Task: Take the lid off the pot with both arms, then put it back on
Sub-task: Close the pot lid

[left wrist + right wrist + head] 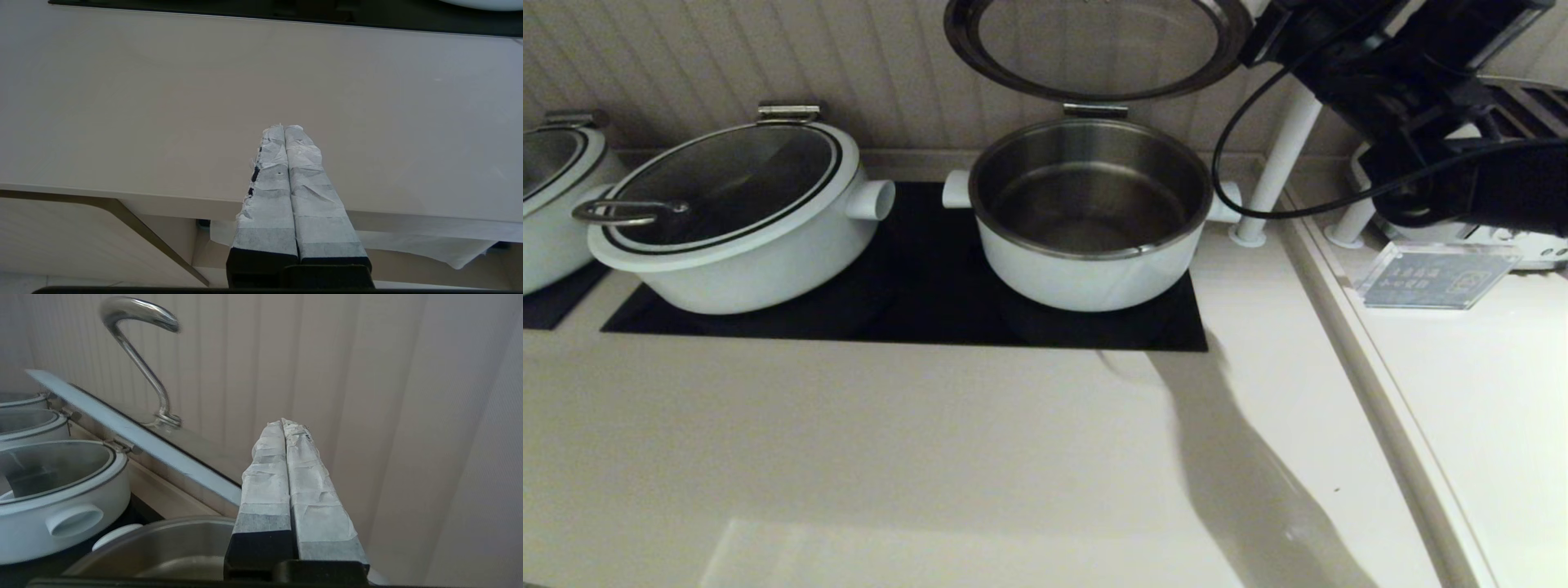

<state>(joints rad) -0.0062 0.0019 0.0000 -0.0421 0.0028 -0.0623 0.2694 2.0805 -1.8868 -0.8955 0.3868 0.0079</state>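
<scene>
The lid [1094, 41] stands swung up on its steel hinge [1095, 109] behind the open pot [1094, 273], whose steel inside is bare. My right arm [1388, 90] reaches to the lid's right edge at the top of the head view. In the right wrist view my right gripper [282, 421] is shut and empty. It is beside the lid's white rim [135, 435], apart from the loop handle [139, 318] and above the pot's rim [171, 535]. My left gripper [284, 127] is shut and empty over the counter's front edge, out of the head view.
A wider white pot [735, 245] with a closed dark lid sits left on the black cooktop [931, 286]; another pot [547, 212] is at the far left. White posts [1278, 163] and a clear sign [1433, 278] stand at the right. The panelled wall is close behind.
</scene>
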